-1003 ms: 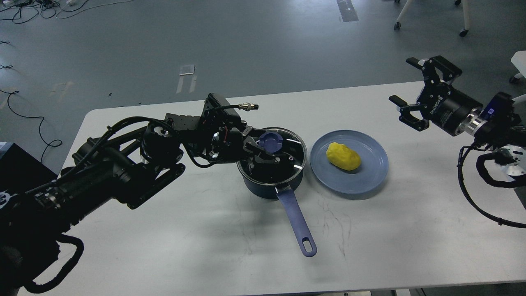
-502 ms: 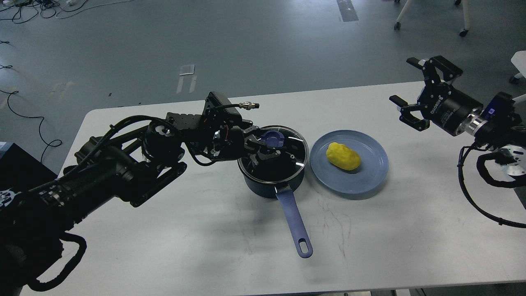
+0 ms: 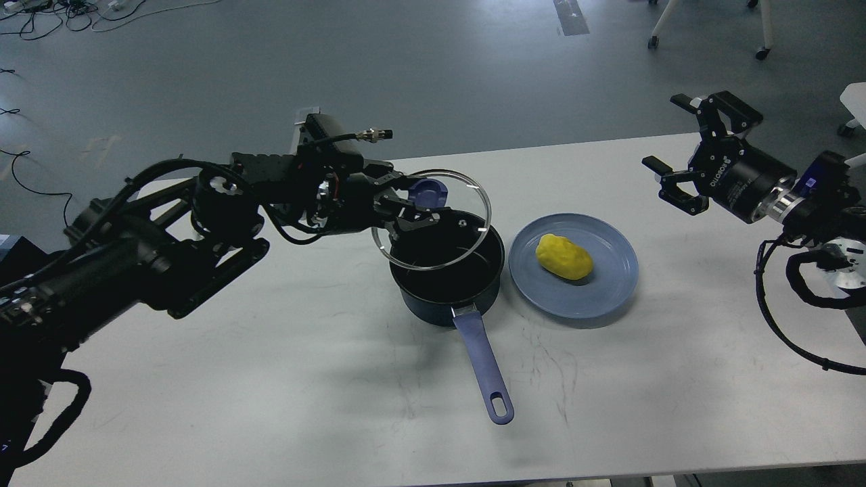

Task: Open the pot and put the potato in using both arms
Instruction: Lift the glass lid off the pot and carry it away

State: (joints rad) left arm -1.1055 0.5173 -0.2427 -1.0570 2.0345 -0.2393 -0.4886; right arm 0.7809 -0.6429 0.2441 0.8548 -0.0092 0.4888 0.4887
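A dark blue pot (image 3: 448,279) stands open on the table, its long blue handle (image 3: 484,366) pointing toward me. My left gripper (image 3: 421,201) is shut on the blue knob of the glass lid (image 3: 433,220) and holds it tilted a little above the pot's far left rim. A yellow potato (image 3: 564,258) lies on a blue plate (image 3: 609,284) right of the pot. My right gripper (image 3: 683,152) is open and empty, raised above the table's far right part, well apart from the plate.
The white table (image 3: 284,379) ends at a far edge behind the pot and a near edge at the bottom. Grey floor with cables (image 3: 40,189) and chair legs (image 3: 764,34) lies beyond.
My left gripper closed on the lid's knob and lifted the lid up and to the left off the pot. The pot shifted slightly. The right arm has not moved.
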